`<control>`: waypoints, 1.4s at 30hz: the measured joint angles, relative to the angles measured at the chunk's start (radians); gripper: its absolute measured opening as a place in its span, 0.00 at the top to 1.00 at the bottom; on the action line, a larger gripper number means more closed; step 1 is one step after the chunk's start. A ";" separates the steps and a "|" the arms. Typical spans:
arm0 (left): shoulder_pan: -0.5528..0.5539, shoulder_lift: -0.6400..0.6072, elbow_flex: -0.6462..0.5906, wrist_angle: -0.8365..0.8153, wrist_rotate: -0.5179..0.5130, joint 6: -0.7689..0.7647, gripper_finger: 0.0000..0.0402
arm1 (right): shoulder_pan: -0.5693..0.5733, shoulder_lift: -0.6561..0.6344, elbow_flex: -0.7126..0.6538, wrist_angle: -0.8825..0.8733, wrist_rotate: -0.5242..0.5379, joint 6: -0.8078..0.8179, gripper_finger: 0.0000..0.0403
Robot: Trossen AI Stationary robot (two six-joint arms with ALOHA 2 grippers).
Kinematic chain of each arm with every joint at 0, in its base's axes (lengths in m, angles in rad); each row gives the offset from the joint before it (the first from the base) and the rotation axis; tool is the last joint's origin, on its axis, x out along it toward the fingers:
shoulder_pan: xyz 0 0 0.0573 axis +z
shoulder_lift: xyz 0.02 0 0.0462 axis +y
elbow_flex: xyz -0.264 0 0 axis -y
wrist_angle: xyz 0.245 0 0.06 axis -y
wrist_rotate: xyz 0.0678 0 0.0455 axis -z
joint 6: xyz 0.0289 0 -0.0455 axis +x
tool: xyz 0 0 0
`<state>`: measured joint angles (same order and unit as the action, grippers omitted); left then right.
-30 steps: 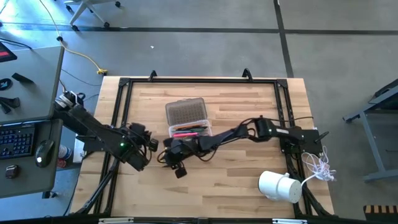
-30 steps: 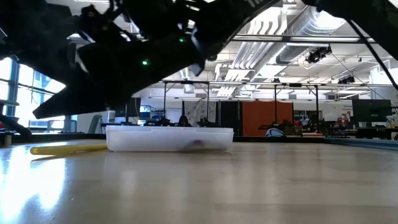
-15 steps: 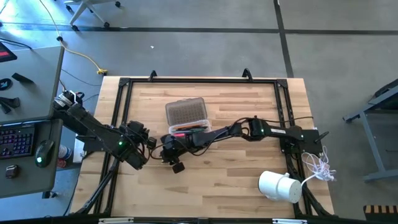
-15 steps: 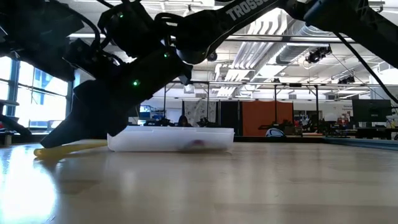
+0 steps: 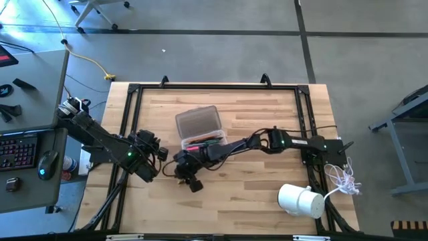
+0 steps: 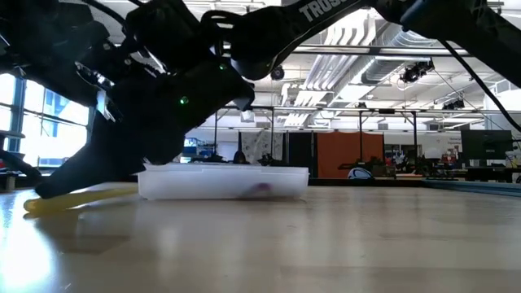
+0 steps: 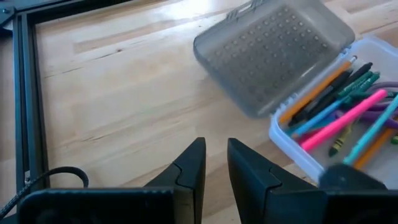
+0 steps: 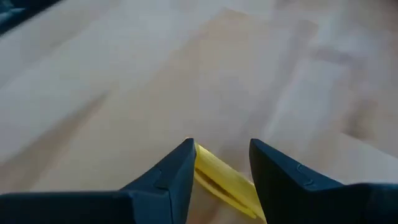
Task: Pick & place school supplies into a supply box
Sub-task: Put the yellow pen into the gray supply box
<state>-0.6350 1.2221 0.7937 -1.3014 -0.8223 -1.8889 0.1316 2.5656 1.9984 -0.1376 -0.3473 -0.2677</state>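
Left gripper [image 7: 214, 163] beside the supply box [image 5: 206, 143], jaws slightly parted, grasping nothing. The box (ribbed lid [image 7: 273, 55] swung open) holds pink, blue, orange and dark pens [image 7: 339, 109]. Right gripper [image 8: 221, 163] just in front of the box, jaws parted around a yellow marker [image 8: 225, 182]; whether they clamp it cannot be told.

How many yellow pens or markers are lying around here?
1 that shows: a yellow marker between the right gripper's open fingers, lying on the table beside the supply box. Others may be hidden inside the box or under the arms.
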 joint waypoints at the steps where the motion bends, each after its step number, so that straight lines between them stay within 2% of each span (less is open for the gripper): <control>1: 0.000 0.000 0.000 0.000 0.000 0.000 0.75 | 0.008 0.000 0.000 -0.001 -0.013 -0.003 0.65; 5: 0.000 0.000 0.000 -0.001 0.000 0.000 0.75 | 0.041 0.000 -0.001 0.001 -0.057 -0.025 0.65; 13: 0.000 0.000 0.000 -0.002 0.000 0.000 0.75 | 0.087 -0.019 -0.005 0.028 -0.042 -0.186 0.65; 20: 0.000 0.000 0.000 -0.002 0.001 0.008 0.75 | 0.100 -0.068 -0.005 -0.073 -0.009 -0.287 0.65; 27: 0.000 0.000 0.000 -0.001 0.001 0.007 0.75 | 0.099 -0.058 -0.003 -0.155 -0.107 -0.450 0.65; 34: 0.000 0.000 0.000 0.003 0.000 0.007 0.75 | 0.112 -0.040 -0.003 -0.065 0.007 -0.537 0.65; 42: 0.000 0.000 0.000 0.002 0.000 0.007 0.75 | 0.110 -0.034 -0.002 -0.027 0.000 -0.545 0.65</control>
<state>-0.6350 1.2224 0.7937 -1.2991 -0.8223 -1.8820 0.2419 2.5317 1.9961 -0.1644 -0.3470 -0.8127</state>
